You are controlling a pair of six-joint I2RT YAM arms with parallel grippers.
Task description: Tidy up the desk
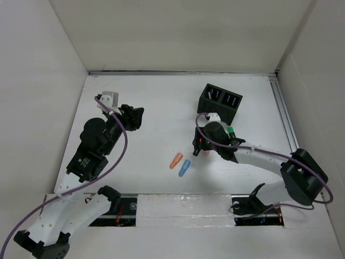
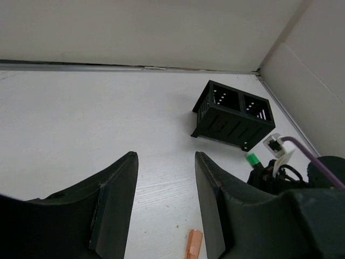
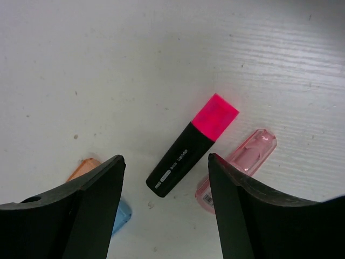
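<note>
**A:** Where is the right gripper (image 3: 166, 162) over the large flat matte white desk (image 1: 151, 102)?

**B:** Near the middle, a little to the right, pointing down. Its jaws are spread wide and hold nothing. The black-barrelled highlighter with the pink cap (image 3: 188, 148) lies flat on the desk, directly between them.

**A:** And its long axis?

**B:** Slanted in the wrist view, with the black end toward one finger and the pink cap angled off toward the other. The jaws would close across it obliquely, so I'd judge a wrist turn is needed to square the grasp before going down.

**A:** Any neighbours?

**B:** A clear pink plastic piece (image 3: 242, 162) sits just beside it. A stubby orange marker (image 1: 176, 160) and a stubby blue marker (image 1: 185, 168) lie near, to the left. It's tight there.

**A:** And the left gripper (image 2: 164, 159)?

**B:** Also open and empty, hovering well apart over the left side of the desk. The right arm is plainly the nearer one. The black slotted two-compartment holder (image 1: 220, 101) stands just beyond the right gripper, on the far side, and is a likely destination.
</note>
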